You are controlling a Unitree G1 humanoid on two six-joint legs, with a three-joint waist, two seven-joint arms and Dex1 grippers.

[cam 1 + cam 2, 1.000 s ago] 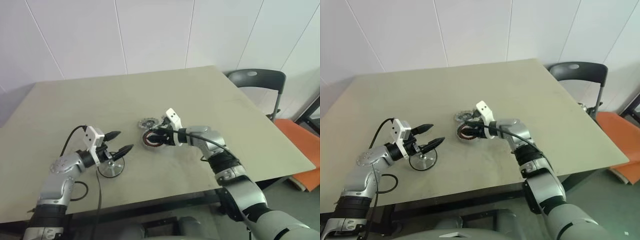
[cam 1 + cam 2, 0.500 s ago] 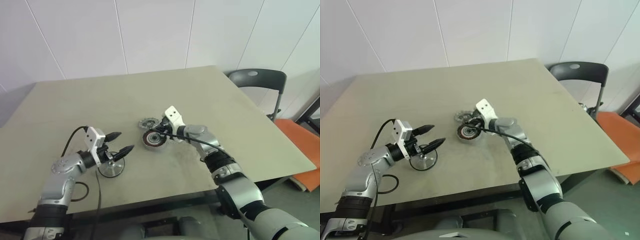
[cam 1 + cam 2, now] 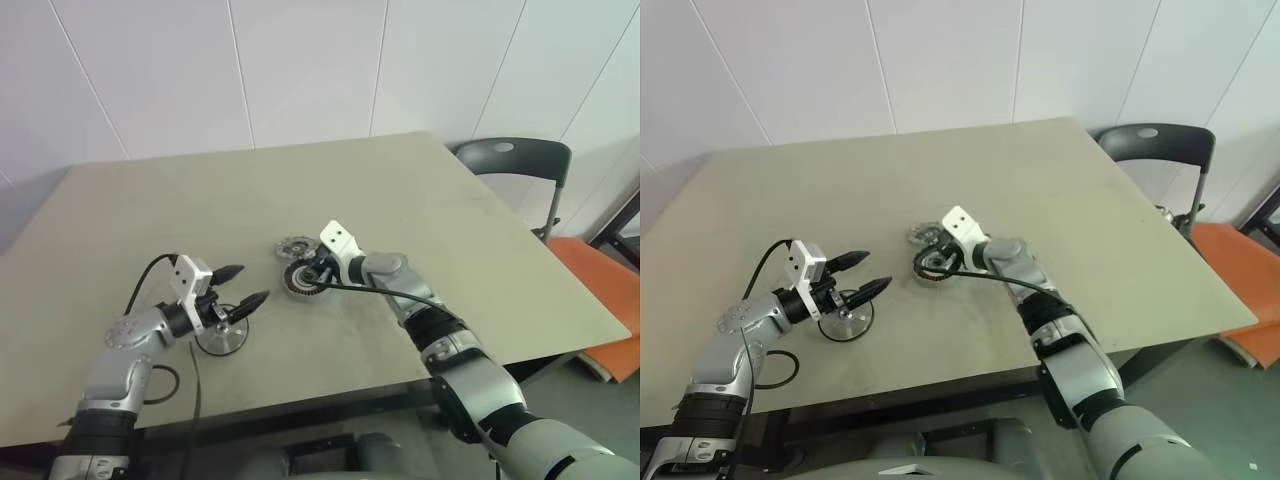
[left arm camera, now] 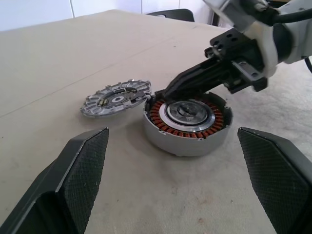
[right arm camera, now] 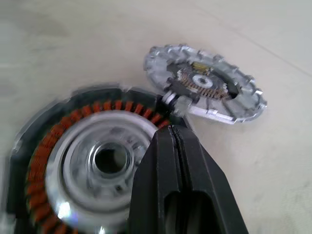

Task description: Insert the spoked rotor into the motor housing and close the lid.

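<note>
Right claw (image 4: pixel 163 93) pressed together, empty, tips at motor housing (image 4: pixel 186 123) rim by lid (image 4: pixel 116 98): could shove housing. Left claw (image 3: pixel 242 286) spread over spoked rotor (image 3: pixel 221 340), frame lower left.

The matt, beige, faintly speckled bench (image 4: pixel 58 58) looks smooth. The round motor housing (image 4: pixel 187 124) has a satin grey metal wall, reddish-copper windings and a shiny silver centre. The grey notched metal lid (image 4: pixel 117 97) gleams dully. Black matt fingers (image 4: pixel 80 170) carry a fine cross-hatched texture.
</note>
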